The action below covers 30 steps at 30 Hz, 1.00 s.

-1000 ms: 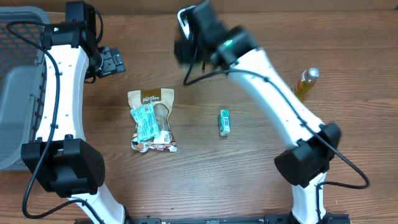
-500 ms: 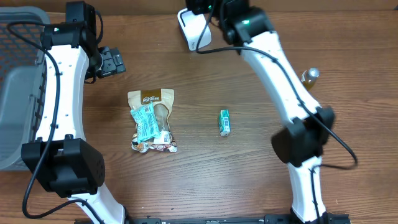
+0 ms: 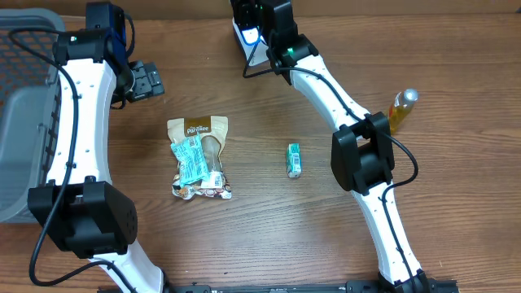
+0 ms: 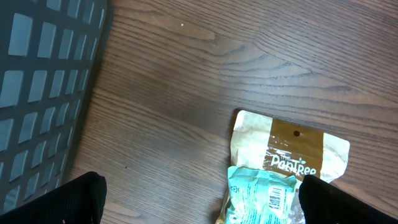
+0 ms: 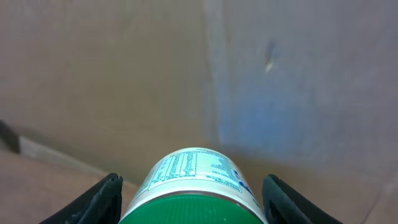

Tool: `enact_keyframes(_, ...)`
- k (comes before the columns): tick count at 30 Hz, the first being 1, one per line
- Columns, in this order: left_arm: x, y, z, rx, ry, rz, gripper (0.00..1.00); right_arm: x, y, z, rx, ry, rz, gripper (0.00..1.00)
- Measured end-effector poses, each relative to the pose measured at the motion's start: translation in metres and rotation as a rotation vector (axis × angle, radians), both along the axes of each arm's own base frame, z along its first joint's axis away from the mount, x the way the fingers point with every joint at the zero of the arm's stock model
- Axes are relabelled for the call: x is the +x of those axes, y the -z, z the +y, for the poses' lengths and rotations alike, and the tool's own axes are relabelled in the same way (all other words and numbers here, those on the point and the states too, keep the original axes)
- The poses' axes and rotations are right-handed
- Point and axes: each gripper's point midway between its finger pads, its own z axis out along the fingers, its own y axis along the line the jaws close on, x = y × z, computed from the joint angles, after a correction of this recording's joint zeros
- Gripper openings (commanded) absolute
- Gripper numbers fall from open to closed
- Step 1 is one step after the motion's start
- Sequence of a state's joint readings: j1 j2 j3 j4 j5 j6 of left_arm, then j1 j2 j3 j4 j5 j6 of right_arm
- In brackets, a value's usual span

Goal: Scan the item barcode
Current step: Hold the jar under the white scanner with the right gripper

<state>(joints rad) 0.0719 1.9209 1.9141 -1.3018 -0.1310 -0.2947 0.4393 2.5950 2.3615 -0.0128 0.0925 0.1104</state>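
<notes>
Okay, grey basket (image 3: 20,122) at the far left edge of the worktop (image 3: 269,236). Left pincer (image 3: 146,80) hovers beside it, fingers spread wide, holding nothing. Snack pouch (image 3: 199,130) lies flat left of centre, with a teal packet (image 3: 189,160) on top of it. At the top edge the right pincer (image 5: 193,202) pinches a jar (image 5: 193,177) with a green lid and white label, held off the worktop facing a wall lit by blue light. In the overhead view a white device (image 3: 242,37) with a blue glow sits just beside that pincer. Small green box (image 3: 294,159) lies near centre. Yellow bottle (image 3: 400,110) stands at the right, apart from everything.
</notes>
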Motion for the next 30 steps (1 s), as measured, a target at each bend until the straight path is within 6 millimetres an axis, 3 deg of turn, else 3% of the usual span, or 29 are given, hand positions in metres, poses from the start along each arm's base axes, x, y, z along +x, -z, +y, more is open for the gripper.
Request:
enact_keyframes(4, 0.0, 0.0, 0.0, 0.0, 0.0, 0.0, 1.0, 0.005, -0.009, -0.007, -0.049, 0.015, -0.059, 0.35)
enact_keyframes(16, 0.0, 0.0, 0.0, 0.0, 0.0, 0.0, 0.99, 0.006, -0.004, -0.008, -0.224, -0.011, -0.117, 0.34)
enact_keyframes(26, 0.0, 0.0, 0.0, 0.0, 0.0, 0.0, 1.0, 0.012, 0.012, -0.003, -0.223, -0.02, -0.154, 0.33)
enact_keyframes(30, 0.0, 0.0, 0.0, 0.0, 0.0, 0.0, 1.0, 0.014, 0.033, -0.002, -0.233, -0.023, -0.134, 0.33)
